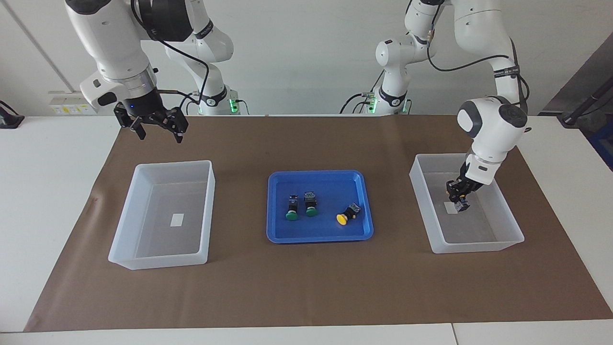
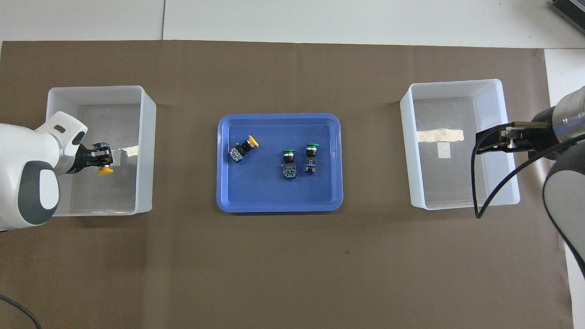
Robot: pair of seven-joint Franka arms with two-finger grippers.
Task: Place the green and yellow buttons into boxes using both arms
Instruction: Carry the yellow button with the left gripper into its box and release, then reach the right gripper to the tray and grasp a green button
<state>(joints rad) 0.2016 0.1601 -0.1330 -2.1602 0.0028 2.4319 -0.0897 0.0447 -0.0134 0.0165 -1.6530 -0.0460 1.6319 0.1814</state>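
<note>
My left gripper [image 1: 459, 200] [image 2: 103, 161] is shut on a yellow button [image 2: 105, 171], low inside the box [image 1: 479, 247] [image 2: 147, 137] at the left arm's end, over its white label. Two green buttons [image 1: 291, 215] [image 1: 312, 211] [image 2: 288, 152] [image 2: 311, 146] and another yellow button [image 1: 342, 219] [image 2: 252, 142] lie in the blue tray [image 1: 320, 237] [image 2: 279, 208]. My right gripper [image 1: 156, 130] [image 2: 481, 141] hangs open and holds nothing, above the outer edge of the other box [image 1: 158, 261] [image 2: 457, 82]; that arm waits.
A brown mat [image 1: 306, 287] covers the middle of the white table. The tray sits between the two boxes. My two white arms with green-lit bases [image 1: 233, 104] stand at the robots' edge of the table.
</note>
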